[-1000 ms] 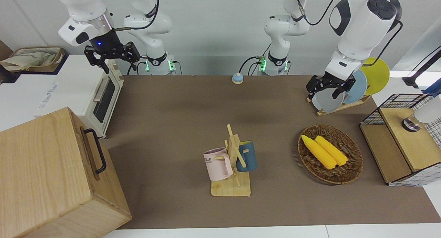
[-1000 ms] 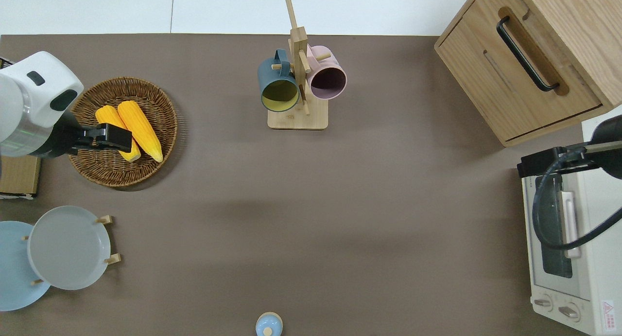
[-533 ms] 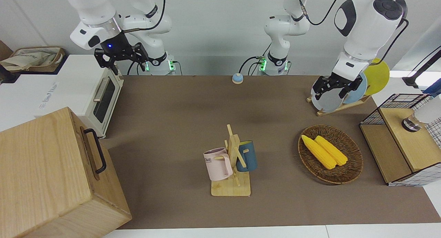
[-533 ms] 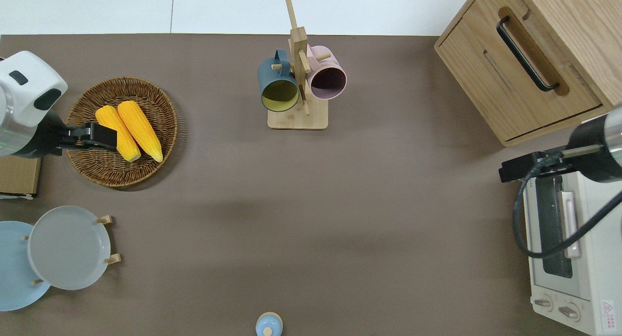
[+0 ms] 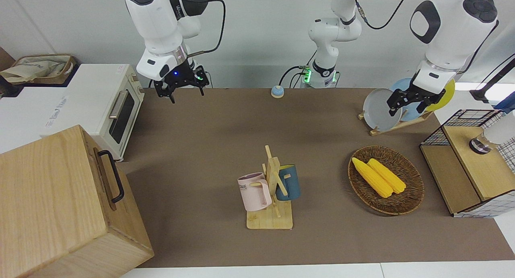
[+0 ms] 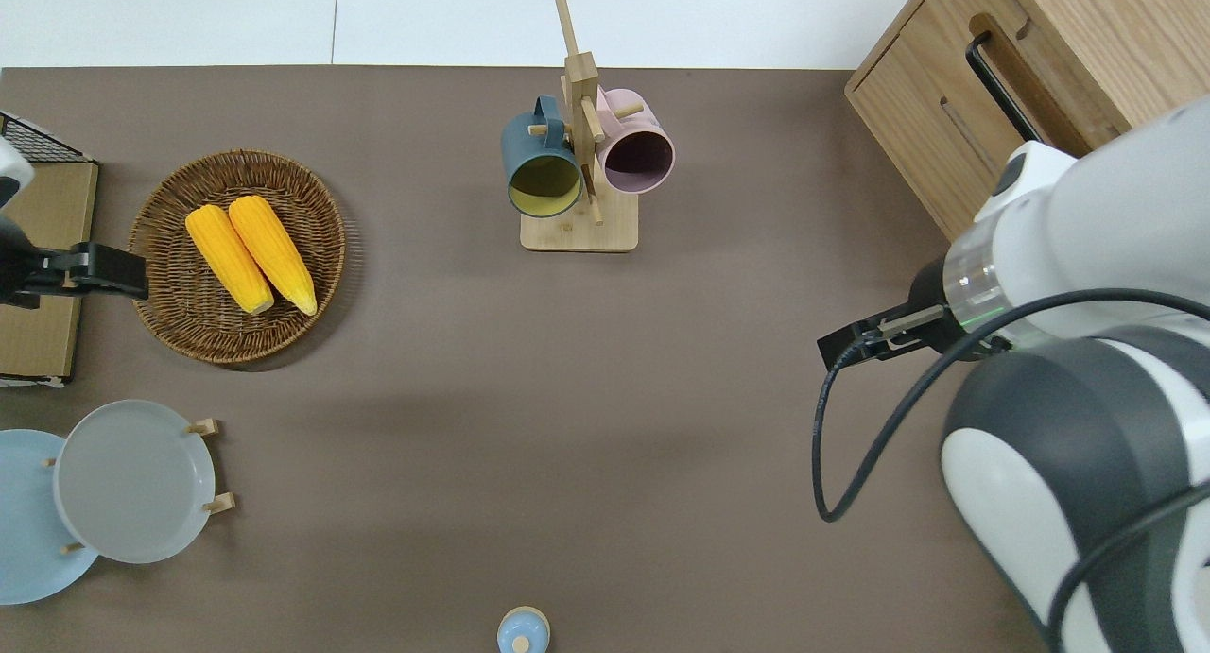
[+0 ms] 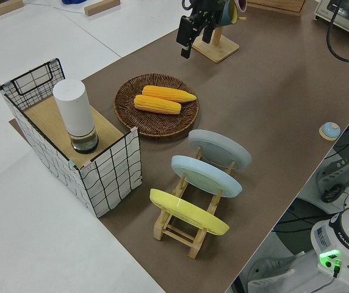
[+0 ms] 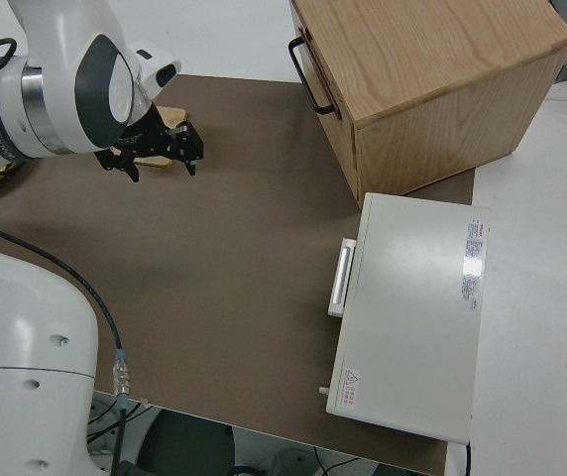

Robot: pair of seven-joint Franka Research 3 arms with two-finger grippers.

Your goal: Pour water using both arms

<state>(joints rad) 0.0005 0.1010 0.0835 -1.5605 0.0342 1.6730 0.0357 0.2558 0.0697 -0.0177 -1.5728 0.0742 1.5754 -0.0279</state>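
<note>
The right white jointed arm's black pincer (image 5: 182,86) is hanging in the air over bare brown desk (image 6: 605,417) toward the right arm's end, between the light wooden cabinet with a black handle (image 6: 1026,114) and the middle of the desk. Its fingers are standing spread apart and are gripping nothing. The white toaster oven (image 5: 106,105) is sitting beside that cabinet, nearer to the robots.

The left white jointed arm's black pincer (image 5: 410,104) is hanging in the air at the left arm's end of the desk, over the edge of the round brown wicker basket (image 6: 170,322) and the wire-mesh box with a wooden top (image 7: 110,174). Its fingers are also parted and are holding nothing. Two yellow corn cobs (image 6: 250,256) are lying side by side in the basket. A white cylindrical container (image 7: 75,122) is standing upright on the box's wooden top.

A wooden plate rack (image 7: 190,235) is holding grey, blue and yellow plates on edge, nearer to the robots than the basket. A wooden mug stand (image 5: 269,219) is carrying a pink mug (image 5: 253,193) and a dark blue mug (image 5: 290,183), farther from the robots. A small blue bell (image 5: 277,91) is resting near the robots' bases.
</note>
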